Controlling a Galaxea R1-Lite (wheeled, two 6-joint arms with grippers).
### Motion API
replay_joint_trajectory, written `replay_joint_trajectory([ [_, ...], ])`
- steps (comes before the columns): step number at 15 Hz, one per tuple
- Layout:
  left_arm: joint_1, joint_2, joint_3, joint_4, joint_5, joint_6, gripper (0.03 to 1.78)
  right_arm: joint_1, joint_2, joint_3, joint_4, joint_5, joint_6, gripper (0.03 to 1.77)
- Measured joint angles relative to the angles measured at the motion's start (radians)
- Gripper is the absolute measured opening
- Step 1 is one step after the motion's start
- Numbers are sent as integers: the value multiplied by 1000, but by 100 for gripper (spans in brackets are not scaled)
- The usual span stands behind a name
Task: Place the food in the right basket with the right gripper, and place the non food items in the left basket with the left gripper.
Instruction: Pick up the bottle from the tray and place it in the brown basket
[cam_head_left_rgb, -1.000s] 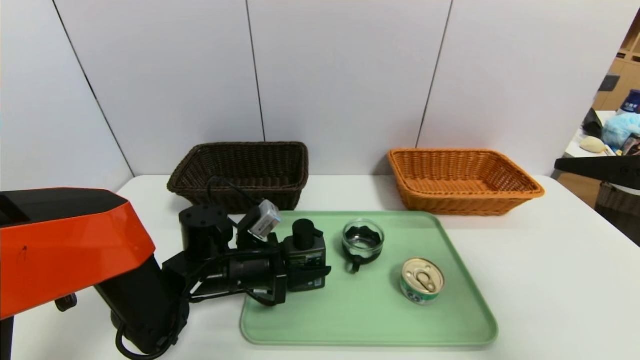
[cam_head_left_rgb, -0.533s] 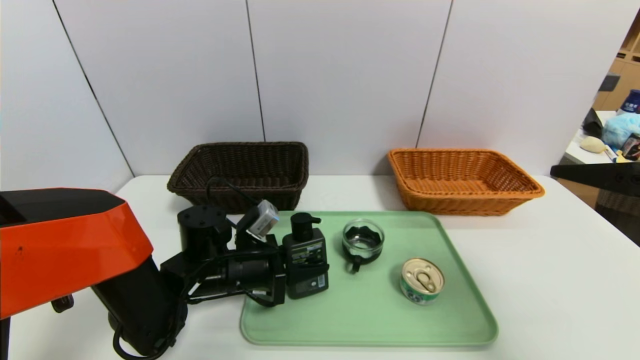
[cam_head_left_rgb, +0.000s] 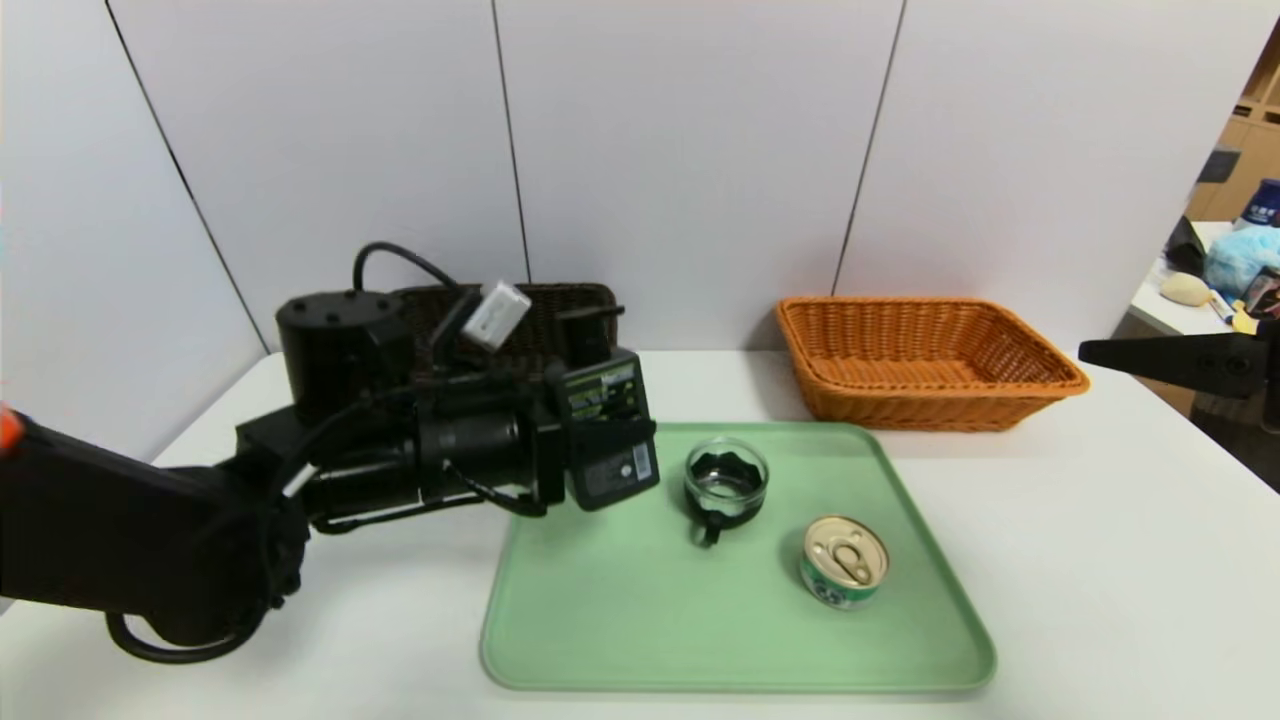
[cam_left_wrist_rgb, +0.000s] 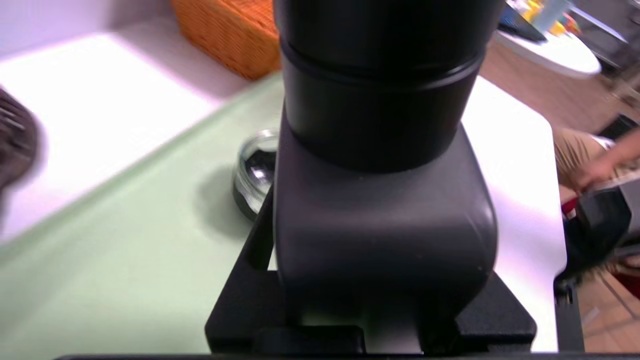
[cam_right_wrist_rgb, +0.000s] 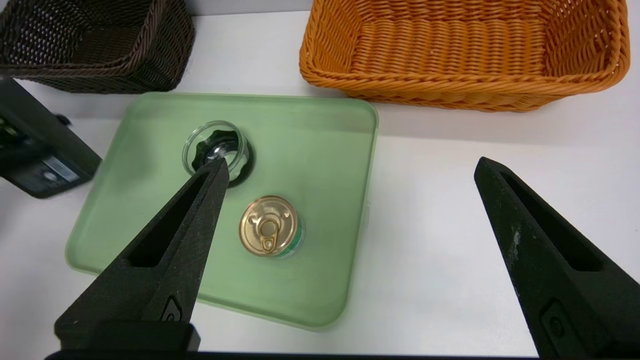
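Two baskets sit behind the green tray (cam_head_left_rgb: 560, 660) in the head view; the left gripper (cam_head_left_rgb: 625, 425), clamped on the black bottle (cam_head_left_rgb: 606, 425), holds it above the tray before the dark basket (cam_head_left_rgb: 545, 310). Left wrist: bottle fills the view, glass cup (cam_left_wrist_rgb: 252, 172) beyond. Right wrist: the right gripper (cam_right_wrist_rgb: 350, 167), fingers wide apart, hovers; tin can (cam_right_wrist_rgb: 270, 233) on tray, orange basket (cam_right_wrist_rgb: 465, 55) behind.

Glass cup (cam_head_left_rgb: 726, 482) beside tin (cam_head_left_rgb: 844, 561).

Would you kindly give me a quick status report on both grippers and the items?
Left gripper shut on black bottle, held clear above the green tray. Right gripper open, edging inward at the right. Glass cup and tin can on tray. Path to dark brown basket unobstructed.
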Motion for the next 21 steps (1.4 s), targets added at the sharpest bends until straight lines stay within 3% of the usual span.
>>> replay_joint_trajectory([
  [2,11,-68,-117,196,96,0,62,18,36,-13,-6,0,2,170],
  [5,43,-100,-249,375,262,15,62,27,96,-16,-7,0,8,170],
  [8,120,-87,-367,520,349,34,62,29,137,-14,-15,2,8,170],
  [13,212,-9,-551,661,473,33,62,30,156,-14,-16,5,8,170],
  [18,247,159,-663,703,596,29,62,30,137,-5,-8,6,8,170],
  [21,260,243,-714,719,609,27,62,30,126,1,-6,7,8,170],
])
